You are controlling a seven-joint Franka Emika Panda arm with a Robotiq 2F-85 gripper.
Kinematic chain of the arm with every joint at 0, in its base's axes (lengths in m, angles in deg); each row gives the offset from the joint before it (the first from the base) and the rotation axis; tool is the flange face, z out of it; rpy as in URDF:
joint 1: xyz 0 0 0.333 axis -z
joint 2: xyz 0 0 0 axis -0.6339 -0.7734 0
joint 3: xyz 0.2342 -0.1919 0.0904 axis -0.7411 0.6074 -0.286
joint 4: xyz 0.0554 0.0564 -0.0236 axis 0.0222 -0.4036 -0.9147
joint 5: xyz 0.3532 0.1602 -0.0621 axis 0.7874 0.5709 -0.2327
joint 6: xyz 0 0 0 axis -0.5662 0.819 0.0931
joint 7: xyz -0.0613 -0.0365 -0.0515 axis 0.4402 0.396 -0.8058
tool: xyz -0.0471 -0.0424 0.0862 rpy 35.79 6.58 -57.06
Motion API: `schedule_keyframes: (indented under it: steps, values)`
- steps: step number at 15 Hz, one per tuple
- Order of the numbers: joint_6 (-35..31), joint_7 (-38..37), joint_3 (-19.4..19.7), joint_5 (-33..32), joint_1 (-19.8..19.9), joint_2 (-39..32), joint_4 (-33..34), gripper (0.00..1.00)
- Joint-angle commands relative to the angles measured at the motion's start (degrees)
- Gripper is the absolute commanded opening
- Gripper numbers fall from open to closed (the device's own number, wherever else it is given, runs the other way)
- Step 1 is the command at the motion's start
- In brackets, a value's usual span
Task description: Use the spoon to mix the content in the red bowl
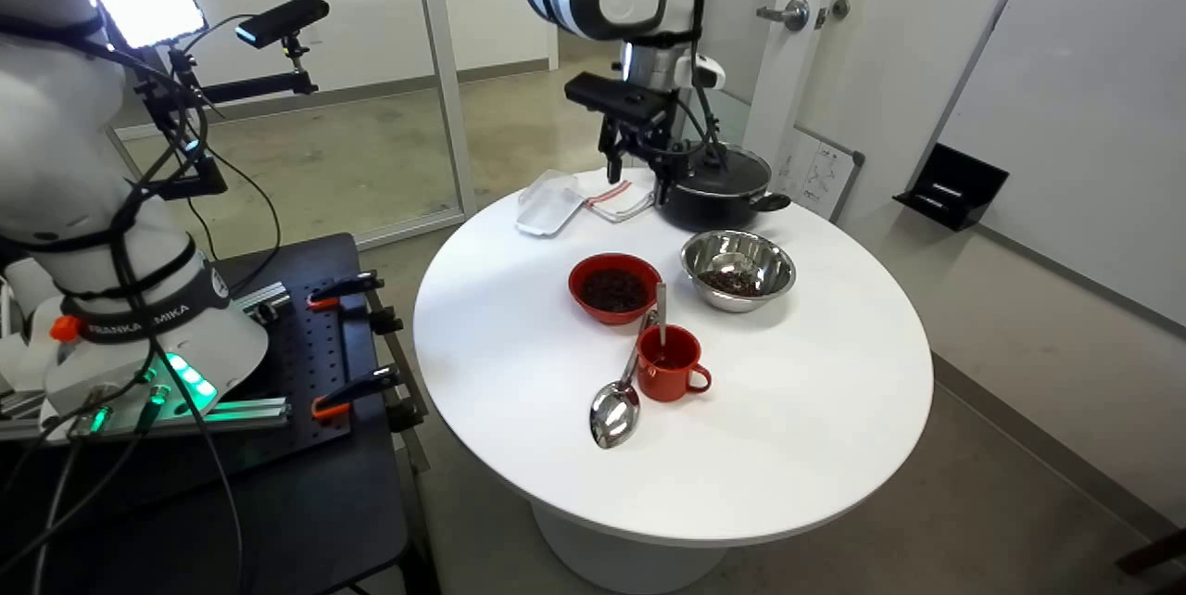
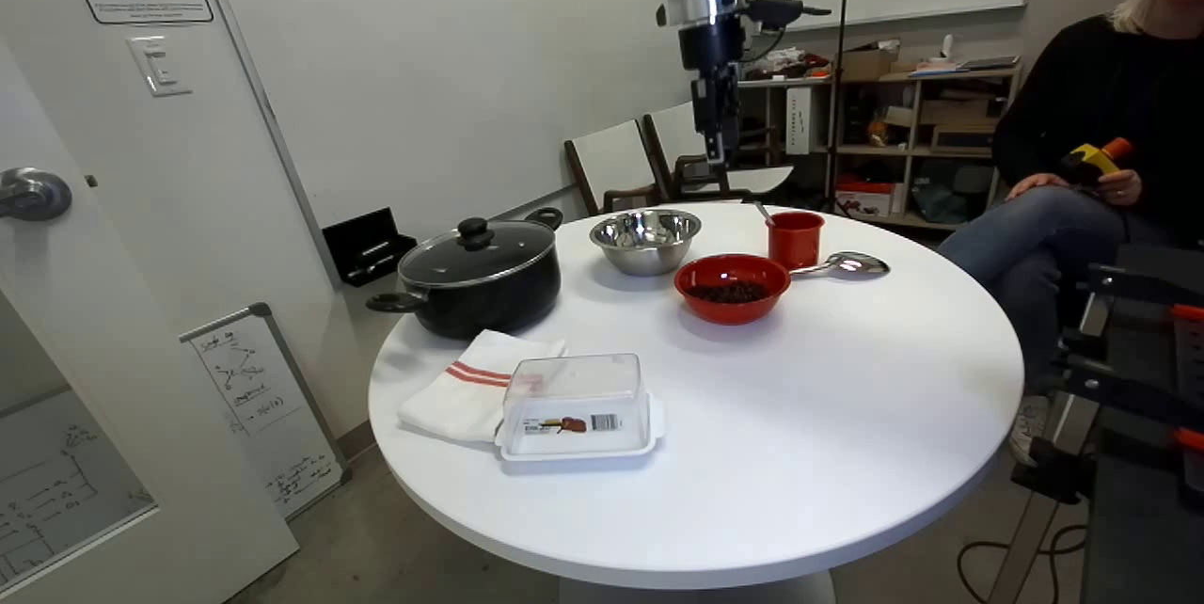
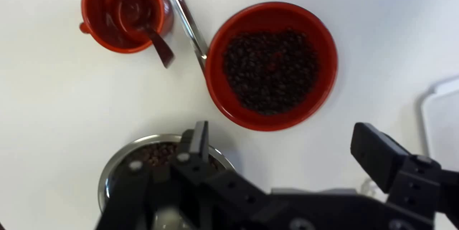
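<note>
We judge the round red bowl (image 3: 269, 18) unmixed: long silver metal spoon (image 1: 618, 400) ungrasped, black end effector (image 3: 281, 135) gaping, empty.

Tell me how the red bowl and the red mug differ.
The red bowl is wider, with flaring sides; the red mug is narrower, with straighter sides. The mug has a loop handle, while no handle shows on the bowl. The bowl is part-filled with dark beans; no beans show inside the mug. Both are red, open at the top and standing upright on the white table.
</note>
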Motion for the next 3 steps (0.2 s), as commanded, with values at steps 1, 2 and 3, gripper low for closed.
schedule_keyframes:
  steps: [1,2,3]
  values:
    - [2.41,11.33,-3.03,12.72,3.84,8.88,-4.64,1.00]
    - [1.88,13.09,-2.77,15.13,3.82,9.39,-4.99,1.00]
    - [0.11,14.38,-2.43,17.33,3.68,9.79,-5.66,1.00]
